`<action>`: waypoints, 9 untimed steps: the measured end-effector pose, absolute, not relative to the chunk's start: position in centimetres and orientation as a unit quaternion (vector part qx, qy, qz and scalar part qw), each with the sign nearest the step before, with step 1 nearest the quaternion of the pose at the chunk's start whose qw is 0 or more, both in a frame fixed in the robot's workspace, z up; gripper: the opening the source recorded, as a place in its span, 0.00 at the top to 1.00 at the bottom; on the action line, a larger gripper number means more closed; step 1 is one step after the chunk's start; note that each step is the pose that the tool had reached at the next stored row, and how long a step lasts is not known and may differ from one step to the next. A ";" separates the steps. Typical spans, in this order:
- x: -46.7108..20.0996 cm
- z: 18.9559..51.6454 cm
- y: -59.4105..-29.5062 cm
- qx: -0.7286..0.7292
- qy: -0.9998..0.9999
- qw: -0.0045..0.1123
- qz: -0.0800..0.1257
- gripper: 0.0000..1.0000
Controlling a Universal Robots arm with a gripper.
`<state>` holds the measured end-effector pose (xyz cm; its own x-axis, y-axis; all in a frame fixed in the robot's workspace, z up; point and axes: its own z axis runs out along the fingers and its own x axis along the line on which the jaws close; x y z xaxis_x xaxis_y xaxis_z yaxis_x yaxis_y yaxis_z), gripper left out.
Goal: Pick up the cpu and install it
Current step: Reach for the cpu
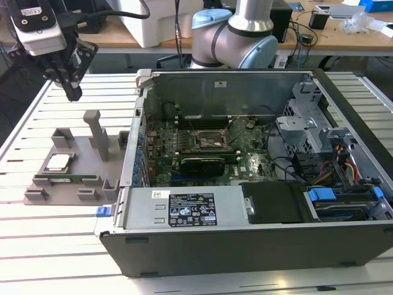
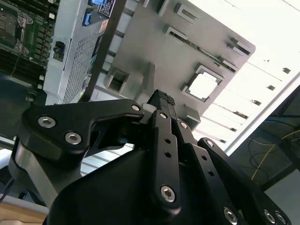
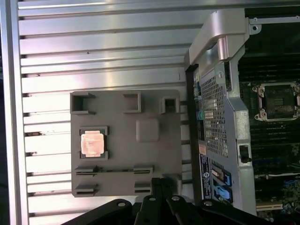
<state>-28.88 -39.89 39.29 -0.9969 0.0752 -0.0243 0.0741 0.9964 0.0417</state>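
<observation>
The cpu [image 1: 58, 162] is a small square chip with a pale metal top. It lies flat in a pocket of the grey holder tray [image 1: 86, 193], on the exterior view's left of the computer case. Both wrist views show the cpu [image 2: 204, 86] [image 3: 92, 143] in that pocket. My gripper [image 1: 72, 91] hangs high above the table behind the tray, well apart from the chip. Its black fingers [image 3: 156, 190] are shut together with nothing between them. The black-framed socket [image 1: 212, 141] on the motherboard is uncovered, and it also shows in the first wrist view [image 3: 276, 101].
The open computer case [image 1: 258, 246] takes up the middle and the exterior view's right, with its raised side wall [image 1: 132, 153] between tray and motherboard. A grey post [image 1: 97, 132] rises from the tray. A green memory stick [image 1: 66, 179] lies along the tray's front. The table is slatted metal [image 1: 55, 246].
</observation>
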 end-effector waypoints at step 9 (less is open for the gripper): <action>-30.7 39.3 -39.9 0.037 0.999 0.013 0.020 0.89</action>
<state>-30.66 -39.89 39.29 -0.9969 0.0753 -0.0243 0.0742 0.9964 0.0417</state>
